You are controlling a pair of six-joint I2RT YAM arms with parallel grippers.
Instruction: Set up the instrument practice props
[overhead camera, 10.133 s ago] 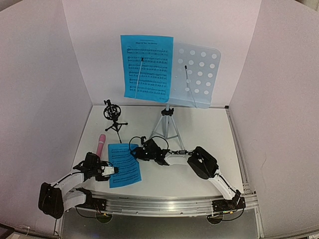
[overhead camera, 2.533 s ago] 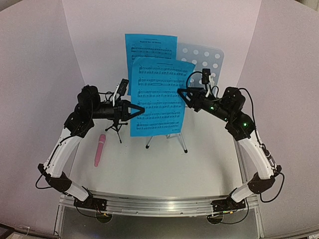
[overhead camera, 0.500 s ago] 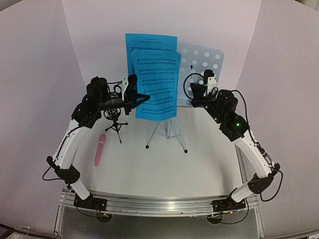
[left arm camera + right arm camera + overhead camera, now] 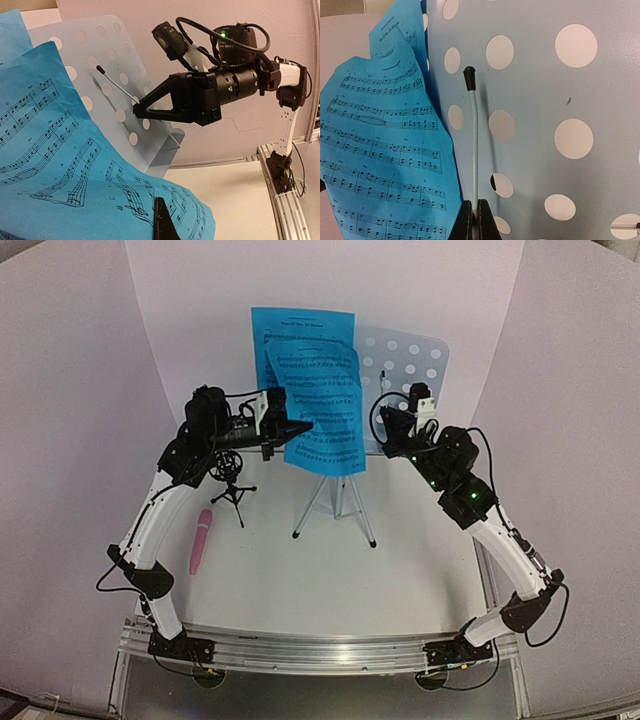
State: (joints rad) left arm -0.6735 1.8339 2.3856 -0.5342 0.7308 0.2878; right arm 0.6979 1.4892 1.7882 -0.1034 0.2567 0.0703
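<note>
The left claw (image 4: 303,427) is pinched fully shut on the left edge of a loose blue sheet-music page printed with black staves (image 4: 325,415). The page hangs in the air to the claw's right, curling forward, in front of the stand. In the left wrist view one dark fingertip (image 4: 162,220) presses on this paper at its lower edge. Behind and above the left claw, a second blue sheet-music page (image 4: 300,325) rests flat on the left half of the pale-blue perforated metal music-stand desk (image 4: 535,90), partly overlapped by the held page. The right claw (image 4: 137,113) reaches in from the far side of the held page, its jaws closed tight on the lower stretch of a thin silver page-holding wire with a black tip (image 4: 474,145). This wire runs up from the claw against the bare right half of the desk, and the held page's edge lies just left of that claw. Below both claws, the stand's silver tripod legs (image 4: 316,506) spread onto the white table (image 4: 400,580). A small black tripod mic holder (image 4: 231,485) stands under the left claw's wrist, partly hidden by the arm. A pink stick microphone (image 4: 199,542) lies flat on the table, lower and further left, well apart from both claws.
</note>
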